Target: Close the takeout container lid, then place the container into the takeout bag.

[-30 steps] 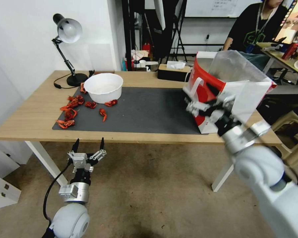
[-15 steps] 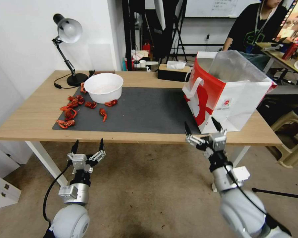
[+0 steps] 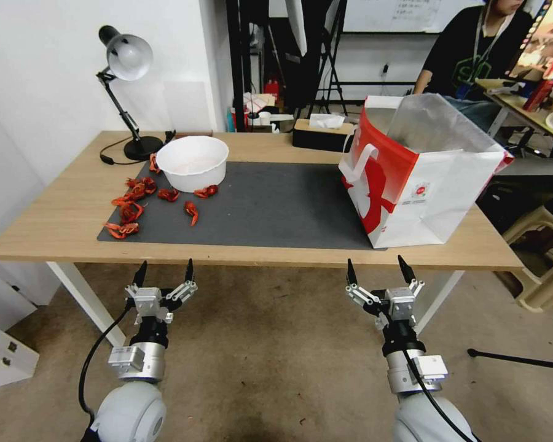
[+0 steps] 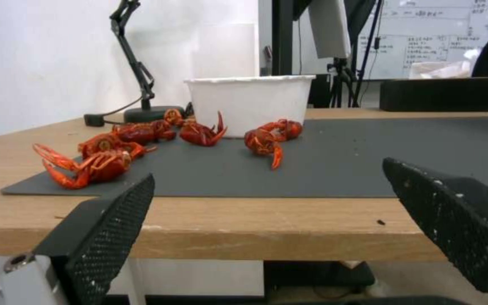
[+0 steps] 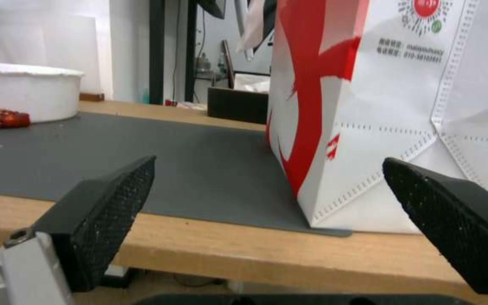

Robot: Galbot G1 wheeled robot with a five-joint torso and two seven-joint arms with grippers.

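Right end effector (image 3: pixel 378 271) withdrew to in front of table (image 3: pixel 55 227) | takeout bag (image 3: pixel 411 178) upright

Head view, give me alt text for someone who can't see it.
Both grippers, left gripper and right gripper, are held open and empty in front of the near edge of a wooden table. On its dark mat a red-and-white takeout bag stands upright on the right. On the left are a white bowl with red crayfish scattered beside it, and a desk lamp.

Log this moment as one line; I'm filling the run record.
left gripper: open, in front of table edge | right gripper: open, in front of table edge | takeout bag: upright on table | white bowl: on mat
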